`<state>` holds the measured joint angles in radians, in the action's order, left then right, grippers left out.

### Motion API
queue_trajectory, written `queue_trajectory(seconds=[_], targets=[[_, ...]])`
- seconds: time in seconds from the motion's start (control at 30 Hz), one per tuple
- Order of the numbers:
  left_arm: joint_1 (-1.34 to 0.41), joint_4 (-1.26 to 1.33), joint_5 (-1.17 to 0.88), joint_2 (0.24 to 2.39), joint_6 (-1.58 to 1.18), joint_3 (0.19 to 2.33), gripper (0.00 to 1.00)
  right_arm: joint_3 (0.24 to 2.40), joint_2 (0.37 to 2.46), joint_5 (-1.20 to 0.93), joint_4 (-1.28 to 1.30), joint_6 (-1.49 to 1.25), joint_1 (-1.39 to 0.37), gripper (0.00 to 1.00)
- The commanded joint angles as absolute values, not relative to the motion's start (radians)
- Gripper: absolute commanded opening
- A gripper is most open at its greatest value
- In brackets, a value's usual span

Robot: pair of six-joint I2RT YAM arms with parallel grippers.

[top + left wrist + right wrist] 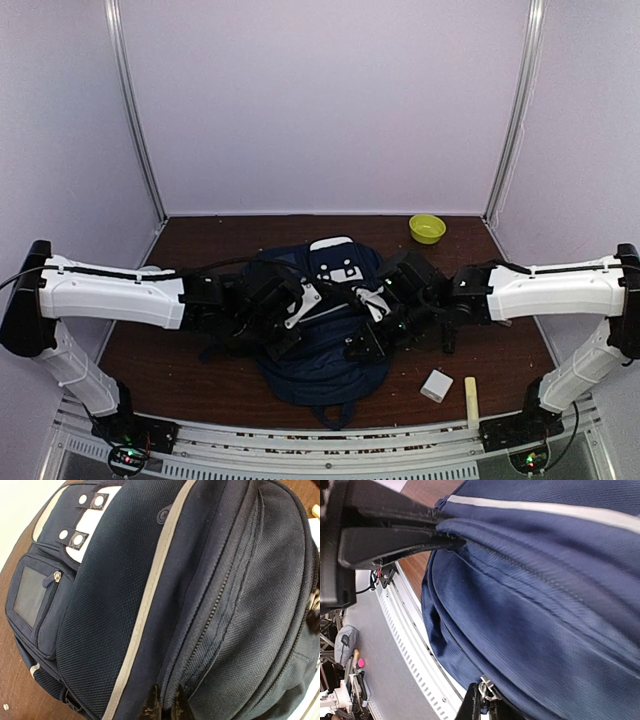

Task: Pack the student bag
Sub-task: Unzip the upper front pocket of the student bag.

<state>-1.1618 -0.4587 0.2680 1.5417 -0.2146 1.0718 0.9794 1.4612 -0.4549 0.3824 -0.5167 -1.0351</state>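
Observation:
The student bag point(320, 345) is a navy backpack with a pale stripe, lying flat in the middle of the table between both arms. In the left wrist view my left gripper point(164, 707) is shut on a fold of the bag's fabric point(182, 670) beside a closed zipper. My left gripper point(288, 335) sits on the bag's left side. In the right wrist view my right gripper point(484, 707) is shut on a metal zipper pull point(487, 690) at the bag's edge. My right gripper point(365, 342) is on the bag's right side.
A yellow-green bowl point(427, 228) stands at the back right. A small white box point(436, 385) and a pale yellow stick point(470, 400) lie near the front right. A perforated metal rail point(320, 440) runs along the near edge. Walls enclose the table.

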Motion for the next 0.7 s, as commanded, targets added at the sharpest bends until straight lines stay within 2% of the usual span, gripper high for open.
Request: queue_trajectory(seconds=[0.0, 0.3, 0.67], targets=[[-1.147, -0.403, 0.282, 1.480, -0.260, 1.095, 0.00, 1.006, 1.499, -0.444, 0.283, -0.578, -1.067, 0.00], [-1.152, -0.407, 0.236, 1.432, -0.320, 1.088, 0.00, 1.014, 1.538, -0.380, 0.305, -0.545, -1.062, 0.00], [-1.175, -0.407, 0.229, 1.428, -0.444, 1.089, 0.00, 1.034, 1.583, -0.342, 0.367, -0.425, -0.956, 0.00]])
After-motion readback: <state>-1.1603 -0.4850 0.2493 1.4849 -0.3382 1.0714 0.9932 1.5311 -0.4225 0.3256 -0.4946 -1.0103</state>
